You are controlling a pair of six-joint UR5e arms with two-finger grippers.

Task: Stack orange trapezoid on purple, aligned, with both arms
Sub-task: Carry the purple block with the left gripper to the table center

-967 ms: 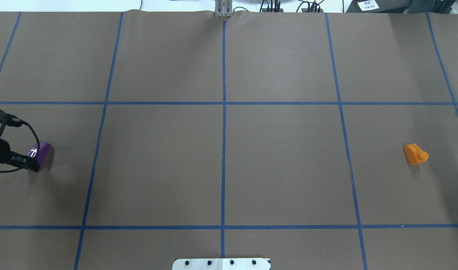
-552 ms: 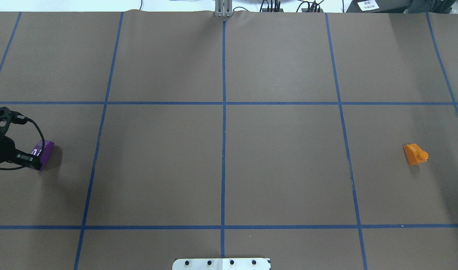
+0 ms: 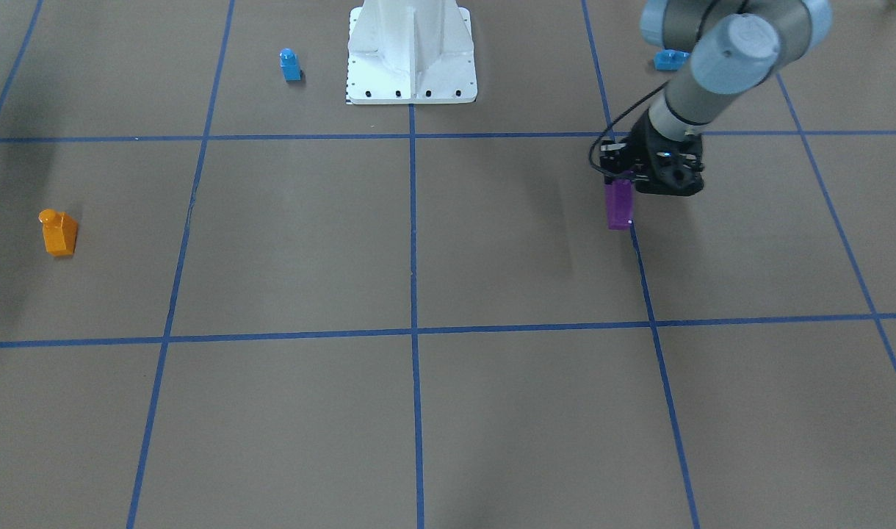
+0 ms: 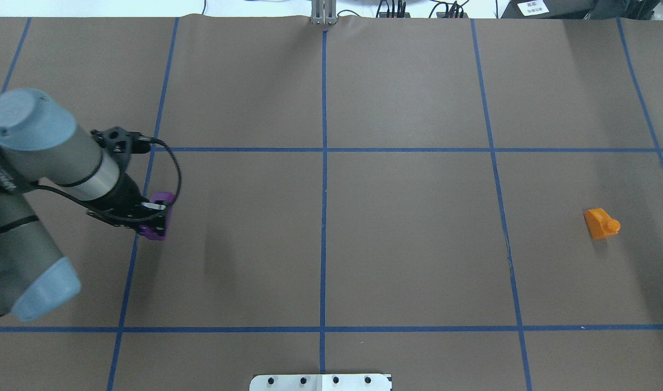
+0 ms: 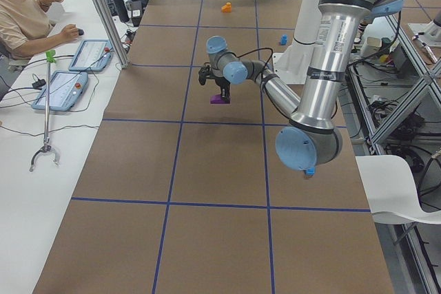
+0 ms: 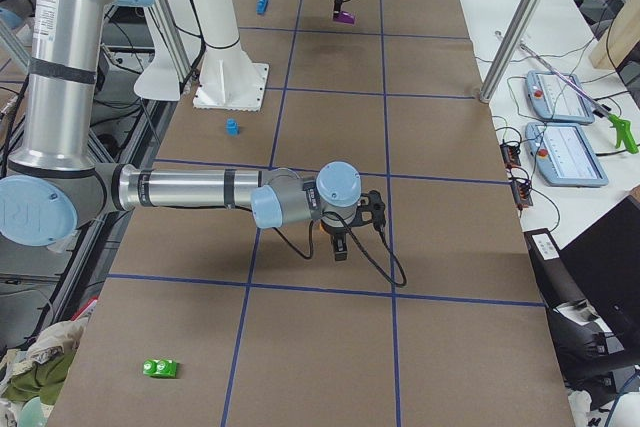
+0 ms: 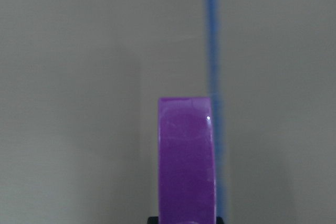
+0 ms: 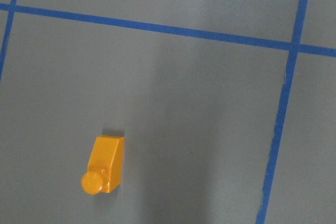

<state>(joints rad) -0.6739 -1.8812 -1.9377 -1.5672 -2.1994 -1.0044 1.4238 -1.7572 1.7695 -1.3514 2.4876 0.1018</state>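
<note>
The purple brick [image 4: 158, 221] is clamped in my left gripper [image 4: 155, 216], which is shut on it and holds it above the table, over a blue grid line in the left half. It also shows in the front-facing view [image 3: 618, 206] and in the lower middle of the left wrist view [image 7: 186, 156]. The orange trapezoid [image 4: 601, 223] lies alone on the table at the far right, stud pointing right; the right wrist view sees it from above [image 8: 104, 166]. My right gripper [image 6: 341, 250] shows in the exterior right view and at the top edge of the left view, but I cannot tell whether it is open or shut.
A small blue one-stud brick [image 3: 290, 65] and another blue brick [image 3: 668, 59] sit near the white robot base [image 3: 411, 51]. A green brick [image 6: 160, 368] lies at the table's right end. An operator [image 5: 27, 12] and tablets [image 5: 62, 91] are beside the table.
My left arm has moved right from the table's left edge toward the middle, carrying the purple brick. The orange trapezoid has not moved.
</note>
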